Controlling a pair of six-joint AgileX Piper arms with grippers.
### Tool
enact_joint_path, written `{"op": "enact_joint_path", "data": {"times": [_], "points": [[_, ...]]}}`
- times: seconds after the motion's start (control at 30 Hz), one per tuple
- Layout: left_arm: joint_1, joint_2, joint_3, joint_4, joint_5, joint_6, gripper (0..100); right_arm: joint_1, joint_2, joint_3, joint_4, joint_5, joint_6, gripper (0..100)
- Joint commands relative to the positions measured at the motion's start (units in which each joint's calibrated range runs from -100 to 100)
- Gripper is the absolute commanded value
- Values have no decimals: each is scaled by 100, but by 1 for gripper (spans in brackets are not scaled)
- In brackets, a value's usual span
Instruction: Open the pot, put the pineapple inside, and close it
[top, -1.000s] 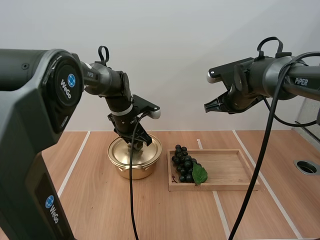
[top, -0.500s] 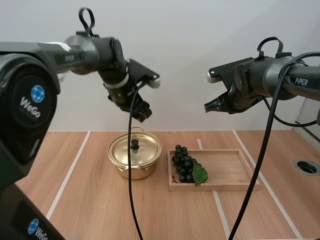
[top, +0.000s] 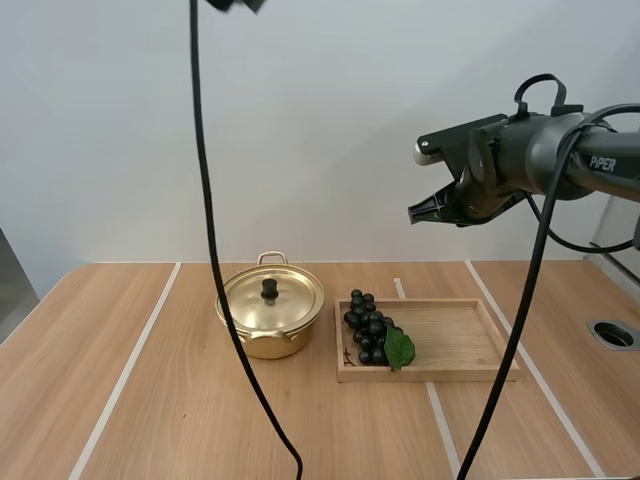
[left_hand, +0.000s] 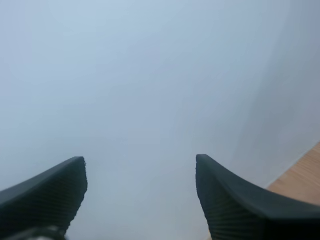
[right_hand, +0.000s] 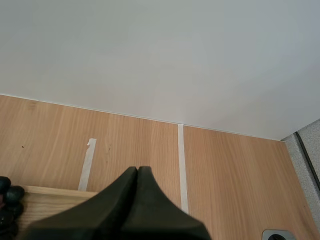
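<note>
High view, pot: we find the pot (top: 268, 340) left of centre on the table (top: 150, 400), its lid (top: 270, 300) seated flat with the knob up.
High view, fruit: a bunch of grapes (top: 368, 328) with a green leaf (top: 399, 347) lies at the left end of the wooden tray (top: 450, 335), just right of the pot (the order says pineapple; the grapes are not part of it).
High view, right gripper: the right gripper (top: 413, 213) hangs in the upper right of the frame, well above the tray. Its fingers are drawn together to a point and carry nothing.
Left wrist view, left gripper: the left gripper (left_hand: 140, 167) faces a bare wall. Its two fingers are spread wide, ribbed faces turned inward, with nothing between them.
Right wrist view, right gripper: the fingers lie together as one dark wedge, empty, over the table's tape lines (right_hand: 181, 165). The grapes and the tray rim sit just beside the wedge.
Progress: in our judgement all three steps stand done. The lid is on, the pineapple is inside the pot, and both grippers are clear of them as far as we can tell.
Outstanding: nothing but drawing the arms back.
</note>
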Motion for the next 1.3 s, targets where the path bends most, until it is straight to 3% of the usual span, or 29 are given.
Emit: {"op": "enact_joint_path", "data": {"times": [0.0,0.07,0.13,0.2,0.3,0.33,0.63,0.83,1.27], "points": [[-2,-186,-486,205,118,15,100,-20,-170,20,18,-52,15,0],[-2,-266,-743,205,135,-55,100,-20,-341,20,18,-52,15,0],[-2,-336,-875,205,135,-178,89,-20,-574,20,18,-52,15,0],[-2,-421,-907,238,153,-340,66,-20,-913,20,94,-97,15,0],[-2,-546,-907,363,252,-585,9,-20,-1470,20,222,-312,15,0],[5,-591,-907,400,352,-607,0,-20,-1680,20,246,-396,15,0],[170,-1469,-785,40,295,-1040,0,-37,-3490,20,507,-360,15,0],[409,-2470,337,-113,18,-1235,0,-183,-4042,20,435,-556,15,0],[422,-4735,2888,144,-1130,-1479,0,-183,-5780,29,547,-1733,-25,0]]}}
